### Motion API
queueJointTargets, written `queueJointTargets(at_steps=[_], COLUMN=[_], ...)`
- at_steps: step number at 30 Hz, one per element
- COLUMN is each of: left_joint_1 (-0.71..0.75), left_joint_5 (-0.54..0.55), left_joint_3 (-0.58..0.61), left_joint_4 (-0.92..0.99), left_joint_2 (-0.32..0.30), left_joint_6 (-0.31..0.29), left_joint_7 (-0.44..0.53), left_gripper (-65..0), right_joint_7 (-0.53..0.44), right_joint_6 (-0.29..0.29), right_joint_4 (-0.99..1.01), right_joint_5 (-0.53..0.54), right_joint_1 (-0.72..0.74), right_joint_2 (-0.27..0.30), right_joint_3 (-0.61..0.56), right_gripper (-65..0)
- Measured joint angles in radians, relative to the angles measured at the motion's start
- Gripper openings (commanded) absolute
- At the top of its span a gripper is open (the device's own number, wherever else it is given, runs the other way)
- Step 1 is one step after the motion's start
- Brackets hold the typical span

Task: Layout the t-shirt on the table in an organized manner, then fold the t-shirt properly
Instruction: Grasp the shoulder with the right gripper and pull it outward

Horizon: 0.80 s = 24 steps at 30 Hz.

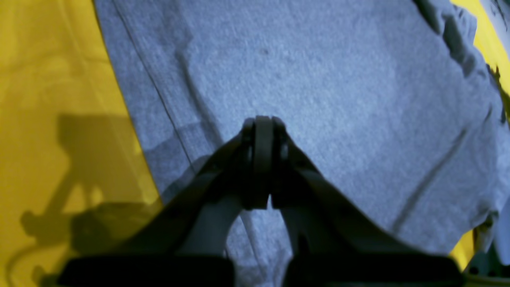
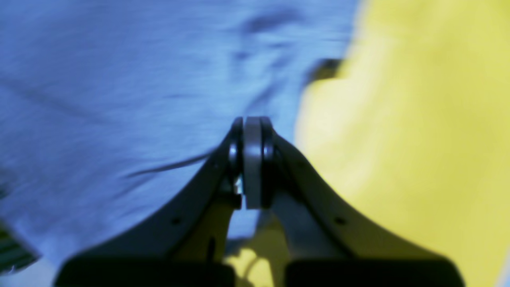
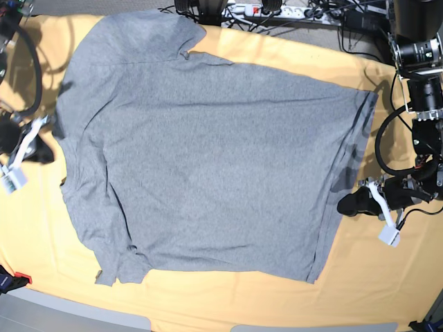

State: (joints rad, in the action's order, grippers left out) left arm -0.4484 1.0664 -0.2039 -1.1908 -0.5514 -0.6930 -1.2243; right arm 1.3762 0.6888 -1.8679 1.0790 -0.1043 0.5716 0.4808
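Note:
The grey t-shirt lies spread flat on the yellow table, plain side up, with its sleeves toward the left and its hem toward the right. My left gripper sits at the hem edge on the right. In the left wrist view the left gripper is shut over the grey t-shirt, with no cloth seen between its fingers. My right gripper is at the shirt's left edge. The blurred right wrist view shows the right gripper shut above the t-shirt, near where it meets the table.
A power strip and cables run along the table's far edge. A camera rig stands at the back right. The table's front edge is close below the shirt. A small red and black thing lies at the front left.

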Motion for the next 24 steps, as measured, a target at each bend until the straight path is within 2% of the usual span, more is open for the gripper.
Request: queueJointTargets(at_steps=[3, 5, 9, 11, 14, 17, 18, 21, 22, 24], left_joint_1=[0.003, 0.003, 0.002, 0.004, 0.02, 0.045, 0.052, 0.052, 0.049, 0.05], left_joint_5=[0.003, 0.011, 0.026, 0.026, 0.057, 0.055, 0.053, 0.053, 0.055, 0.055], left_joint_3=[0.0, 0.0, 0.0, 0.0, 0.0, 0.0, 0.0, 0.0, 0.0, 0.0], left_joint_4=[0.0, 0.0, 0.0, 0.0, 0.0, 0.0, 0.0, 0.0, 0.0, 0.0], left_joint_2=[-0.009, -0.023, -0.046, -0.063, -0.086, -0.089, -0.088, -0.092, -0.092, -0.095], left_joint_6=[0.0, 0.0, 0.0, 0.0, 0.0, 0.0, 0.0, 0.0, 0.0, 0.0], left_joint_7=[-0.007, -0.007, -0.007, -0.006, -0.003, -0.007, -0.007, -0.007, -0.006, -0.007], left_gripper=[-65.0, -65.0, -65.0, -65.0, -65.0, -65.0, -65.0, -65.0, -65.0, -65.0], right_joint_7=[0.002, -0.015, -0.14, -0.16, -0.178, -0.216, -0.218, -0.293, -0.311, -0.335], right_joint_6=[0.004, 0.004, 0.004, 0.004, -0.018, -0.022, -0.026, -0.126, -0.156, -0.185], right_joint_4=[0.0, 0.001, 0.002, 0.002, 0.002, 0.006, 0.015, 0.069, 0.095, 0.157], right_joint_5=[0.056, 0.056, 0.056, 0.044, -0.07, -0.121, -0.13, -0.193, -0.21, -0.225], right_joint_1=[-0.088, -0.14, -0.219, -0.237, -0.233, -0.237, -0.237, -0.233, -0.233, -0.234], right_joint_2=[-0.026, -0.038, -0.044, -0.048, -0.117, -0.197, -0.207, -0.216, -0.214, -0.212], right_joint_3=[0.0, 0.002, 0.054, 0.11, 0.198, 0.226, 0.223, 0.222, 0.223, 0.224], right_gripper=[-65.0, -65.0, -65.0, -65.0, -65.0, -65.0, -61.5, -37.3, -32.0, -30.3])
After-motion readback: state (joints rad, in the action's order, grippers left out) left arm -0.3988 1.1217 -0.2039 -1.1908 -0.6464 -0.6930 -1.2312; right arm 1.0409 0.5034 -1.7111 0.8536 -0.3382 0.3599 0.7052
